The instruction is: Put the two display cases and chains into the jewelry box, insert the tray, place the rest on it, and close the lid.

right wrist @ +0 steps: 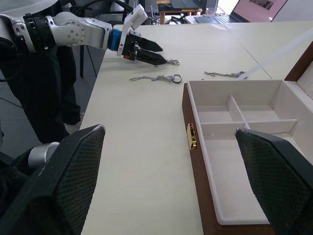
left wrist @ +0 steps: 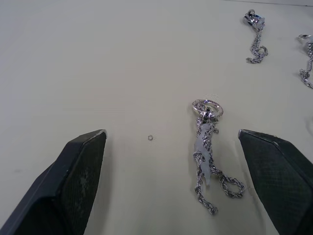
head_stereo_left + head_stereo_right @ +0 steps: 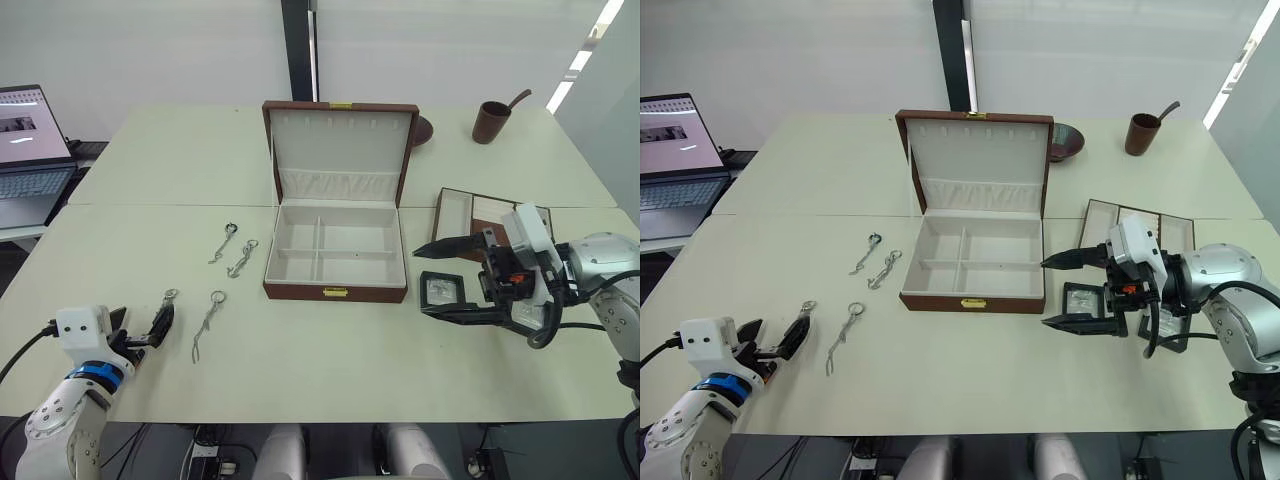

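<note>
Lying lengthwise between the left gripper (image 2: 176, 147) fingers, chain (image 2: 208, 156), ring outward.

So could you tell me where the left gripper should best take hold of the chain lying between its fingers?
Probably from above, at the bunched links just below the ring of the chain. It lies flat on the table, lengthwise between the open fingers of the left gripper, so closing pinches across its narrow width.

No readable text, label, brand or number anywhere; laptop screen (image 3: 22, 125) content illegible.
</note>
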